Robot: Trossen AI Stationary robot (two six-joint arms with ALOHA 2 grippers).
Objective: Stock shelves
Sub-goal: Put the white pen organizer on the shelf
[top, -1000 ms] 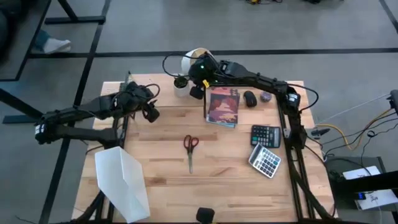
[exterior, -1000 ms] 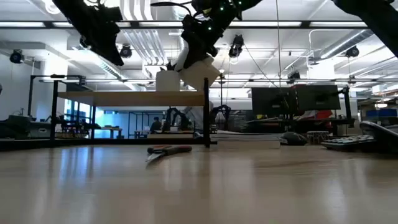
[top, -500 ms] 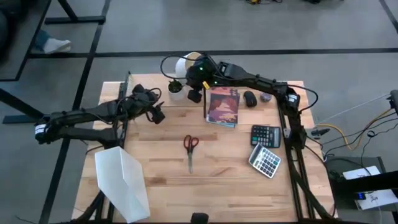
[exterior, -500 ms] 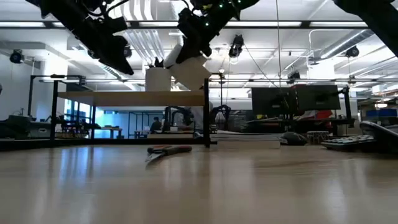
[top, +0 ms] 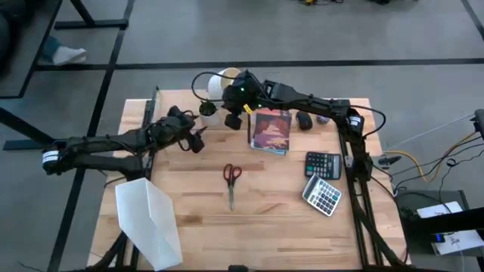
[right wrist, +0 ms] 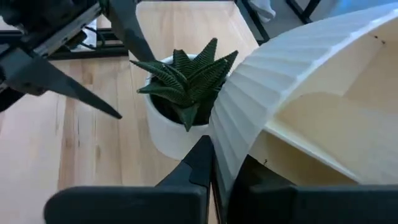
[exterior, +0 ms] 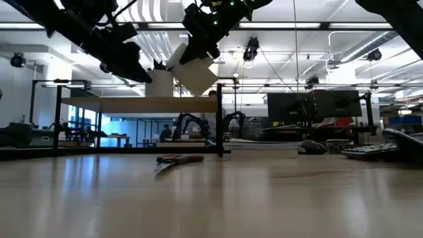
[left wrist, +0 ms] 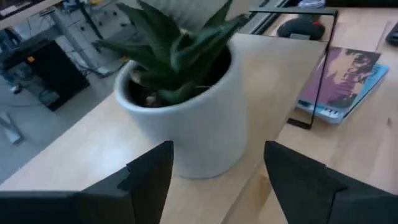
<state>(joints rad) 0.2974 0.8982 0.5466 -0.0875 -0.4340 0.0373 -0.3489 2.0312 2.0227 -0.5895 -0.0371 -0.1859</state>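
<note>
1. Shelf [exterior: 132, 104]: there is one, at the far side of the table [top: 272, 219], directly below both grippers. I judge the stocking as begun but far from finished. Only one thing stands on the top board.
2. File holder [top: 151, 219], white and slanted: one, well apart from both grippers, on the near side of the left arm.
3. White ribbed container [right wrist: 298, 81]: one. The right gripper [right wrist: 217, 171] is clamped on its rim and holds it tilted in the air, above the end of the shelf. It is not yet put down, so this seems to be the step now in hand.
4. Books [top: 271, 130]: at least two, stacked flat on the table just beside the right gripper, outside the black shelf leg. They probably wait to be stocked.
5. Plant pot [left wrist: 186, 124]: one white pot with a green spiky plant, upright on the shelf. The left gripper [left wrist: 217, 152] has its fingers spread wide, one on each side of the pot, near it, but I cannot see that they touch it. The pot is also just beside the held container, so there is little room between them.
6. Calculators: two, one dark [top: 324, 165] and one lighter [top: 323, 195], well apart from both grippers, beside the right arm.
7. Scissors [top: 231, 175]: one pair, on the open table, near the left gripper.
8. Computer mouse [top: 303, 119]: one, behind the right gripper, past the books.
</note>
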